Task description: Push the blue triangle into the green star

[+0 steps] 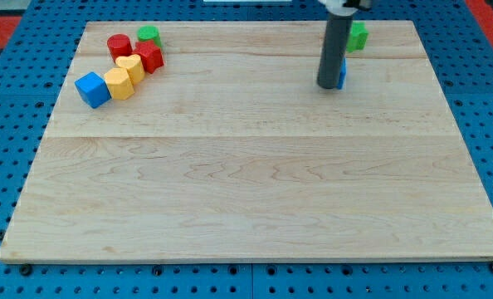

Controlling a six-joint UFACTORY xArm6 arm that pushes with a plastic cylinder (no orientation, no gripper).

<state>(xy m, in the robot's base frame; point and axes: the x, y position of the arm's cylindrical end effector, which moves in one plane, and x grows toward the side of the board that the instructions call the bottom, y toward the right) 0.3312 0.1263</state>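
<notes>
The green star (pixel 358 35) lies near the view's top right of the wooden board (pixel 255 183), partly hidden by the rod. The blue triangle (pixel 342 73) shows only as a thin blue sliver at the rod's right edge, just below and left of the green star. My tip (pixel 327 85) rests on the board right against the blue triangle's left side, covering most of it. A small gap seems to separate the triangle from the star.
At the view's top left sits a cluster: a green cylinder (pixel 149 35), a red cylinder (pixel 119 45), a red block (pixel 150 57), a yellow heart (pixel 130 67), a yellow block (pixel 119 84) and a blue cube (pixel 92 89).
</notes>
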